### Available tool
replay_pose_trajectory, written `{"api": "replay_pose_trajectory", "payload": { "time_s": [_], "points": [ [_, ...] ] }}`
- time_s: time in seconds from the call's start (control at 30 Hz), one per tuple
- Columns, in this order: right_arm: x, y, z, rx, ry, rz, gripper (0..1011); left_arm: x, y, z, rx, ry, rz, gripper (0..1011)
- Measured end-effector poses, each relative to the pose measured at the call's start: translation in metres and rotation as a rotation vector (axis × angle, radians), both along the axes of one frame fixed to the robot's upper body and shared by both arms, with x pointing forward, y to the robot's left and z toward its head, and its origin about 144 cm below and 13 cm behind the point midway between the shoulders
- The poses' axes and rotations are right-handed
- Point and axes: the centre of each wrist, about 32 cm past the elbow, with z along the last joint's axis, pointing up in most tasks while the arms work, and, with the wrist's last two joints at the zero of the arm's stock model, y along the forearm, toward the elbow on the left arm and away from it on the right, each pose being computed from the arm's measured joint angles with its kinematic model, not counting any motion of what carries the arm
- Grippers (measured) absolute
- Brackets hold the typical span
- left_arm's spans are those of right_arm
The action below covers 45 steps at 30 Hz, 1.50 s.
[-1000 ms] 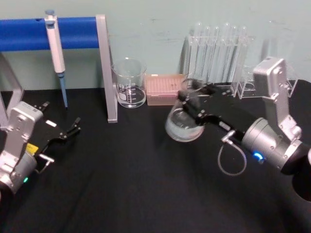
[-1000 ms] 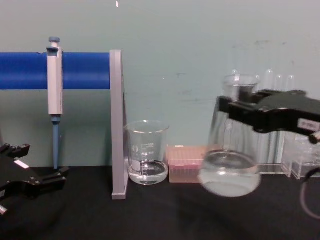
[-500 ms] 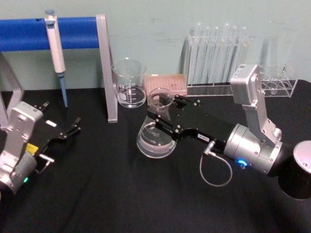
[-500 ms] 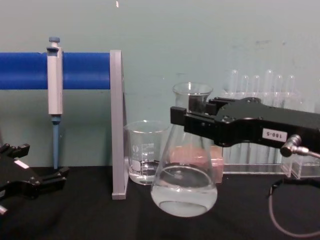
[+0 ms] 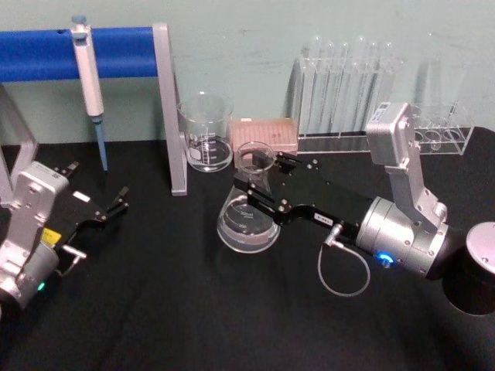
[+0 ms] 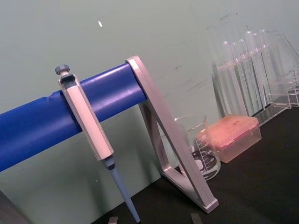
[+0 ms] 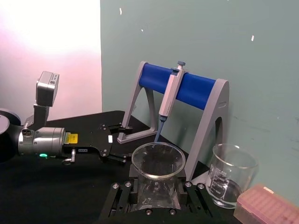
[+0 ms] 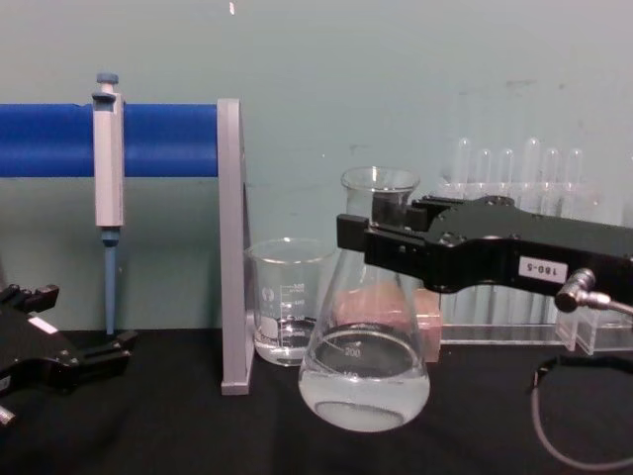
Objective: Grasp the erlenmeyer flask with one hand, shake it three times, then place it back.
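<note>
Glass flask (image 5: 249, 210) sits upright near the middle of the black table (image 5: 193, 317), with the right gripper (image 5: 257, 185) clamped around its narrow neck, one black jaw on each side just under the rim. Clear liquid pools in the wide bottom, and from the chest view you can read a 200 mark on the flask (image 8: 364, 368) above it. Honestly can't tell whether the base is touching the cloth or hanging just above it. From the right wrist view you look straight down the gripper (image 7: 156, 198) at the open mouth of the flask (image 7: 158, 173). The right arm reaches in from the right side, white number label on the gripper (image 8: 381, 236) facing the chest camera. Behind the flask are a beaker (image 5: 206, 133) and a pink box (image 5: 265, 136), further right a test tube rack (image 5: 348, 93). To the left is a blue stand (image 5: 46, 52) with a pipette (image 5: 87, 69) hanging on it. The left gripper (image 5: 99, 182) rests low at the left edge, well apart from the flask, its fingers spread and holding nothing
</note>
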Motion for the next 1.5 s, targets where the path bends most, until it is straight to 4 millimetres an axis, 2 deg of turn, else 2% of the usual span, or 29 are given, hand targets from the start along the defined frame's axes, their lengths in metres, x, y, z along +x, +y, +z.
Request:
{"api": "replay_pose_trajectory", "payload": {
  "time_s": [0.43,0.87,1.07,1.3,1.5],
  "points": [
    [0.001,-0.006,-0.001,0.005,-0.006,-0.061,453,0.000,0.000,0.000,0.000,0.000,0.000,1001],
    [-0.007,-0.036,0.002,0.018,-0.036,-0.435,453,0.000,0.000,0.000,0.000,0.000,0.000,1001],
    [-0.010,-0.047,0.003,0.024,-0.039,-0.522,453,0.000,0.000,0.000,0.000,0.000,0.000,1001],
    [-0.010,-0.048,0.004,0.029,-0.035,-0.525,453,0.000,0.000,0.000,0.000,0.000,0.000,1001],
    [-0.006,-0.045,0.004,0.037,-0.024,-0.443,453,0.000,0.000,0.000,0.000,0.000,0.000,1001]
  ]
}}
